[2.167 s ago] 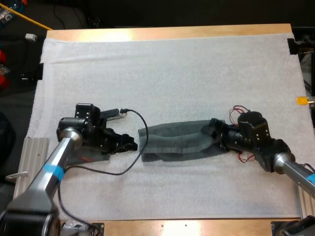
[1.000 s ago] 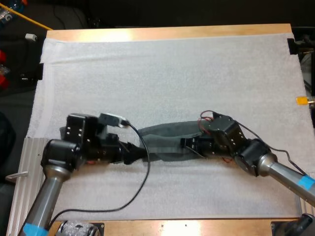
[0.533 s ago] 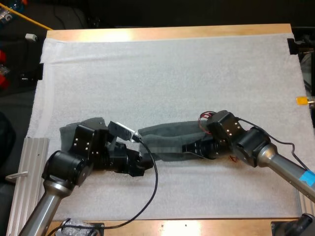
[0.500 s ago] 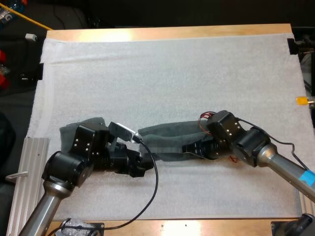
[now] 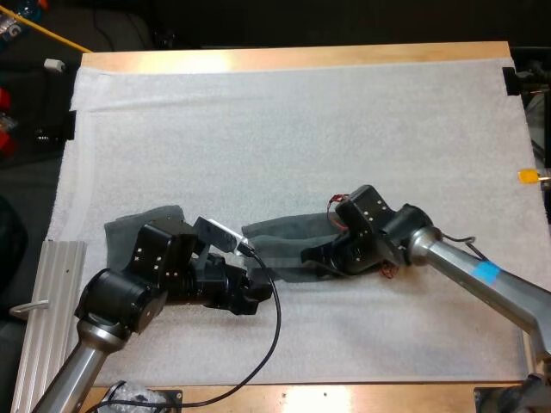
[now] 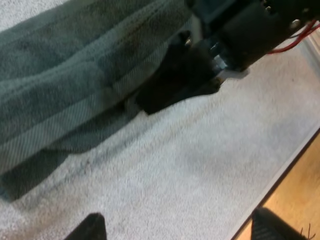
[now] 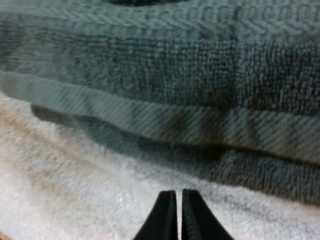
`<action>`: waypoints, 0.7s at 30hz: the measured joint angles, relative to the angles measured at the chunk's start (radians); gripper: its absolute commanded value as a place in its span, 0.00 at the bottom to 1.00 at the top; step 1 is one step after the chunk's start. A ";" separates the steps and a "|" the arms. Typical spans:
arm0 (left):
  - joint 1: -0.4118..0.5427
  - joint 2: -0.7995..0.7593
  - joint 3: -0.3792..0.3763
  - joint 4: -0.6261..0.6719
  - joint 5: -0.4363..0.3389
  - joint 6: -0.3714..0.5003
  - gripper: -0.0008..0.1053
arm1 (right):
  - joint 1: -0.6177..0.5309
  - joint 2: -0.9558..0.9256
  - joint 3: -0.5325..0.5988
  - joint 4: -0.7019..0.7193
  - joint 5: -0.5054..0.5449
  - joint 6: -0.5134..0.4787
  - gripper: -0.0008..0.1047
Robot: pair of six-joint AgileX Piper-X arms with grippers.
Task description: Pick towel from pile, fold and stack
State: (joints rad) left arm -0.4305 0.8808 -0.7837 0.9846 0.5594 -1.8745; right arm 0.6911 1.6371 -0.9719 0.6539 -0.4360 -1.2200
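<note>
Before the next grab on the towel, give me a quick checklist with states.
1. Left gripper open: ok.
2. Right gripper gripping the towel: not ok, shut on nothing at the towel's edge.
3. Towel lying on the mat: ok.
4. Arms clear of each other: ok, there is a gap between them.
5. Second towel out of the way: ok, it lies by the left arm.
</note>
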 measured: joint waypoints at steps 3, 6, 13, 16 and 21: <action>0.000 0.000 0.000 0.000 0.000 0.000 0.55 | 0.000 0.030 -0.006 0.001 -0.022 0.000 0.01; 0.000 0.000 0.000 0.000 0.000 0.000 0.55 | 0.000 0.049 -0.005 0.001 -0.031 0.000 0.01; 0.000 0.000 0.000 0.000 0.000 0.000 0.55 | 0.000 0.095 -0.007 -0.035 -0.034 0.016 0.01; 0.000 0.000 0.000 0.000 0.000 -0.004 0.55 | 0.000 0.114 -0.011 -0.077 -0.034 0.038 0.01; 0.000 0.000 0.000 0.000 0.000 -0.004 0.55 | 0.000 0.135 -0.038 -0.121 -0.025 0.078 0.01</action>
State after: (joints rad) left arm -0.4305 0.8808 -0.7837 0.9846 0.5594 -1.8781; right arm 0.6911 1.7725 -1.0103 0.5332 -0.4613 -1.1420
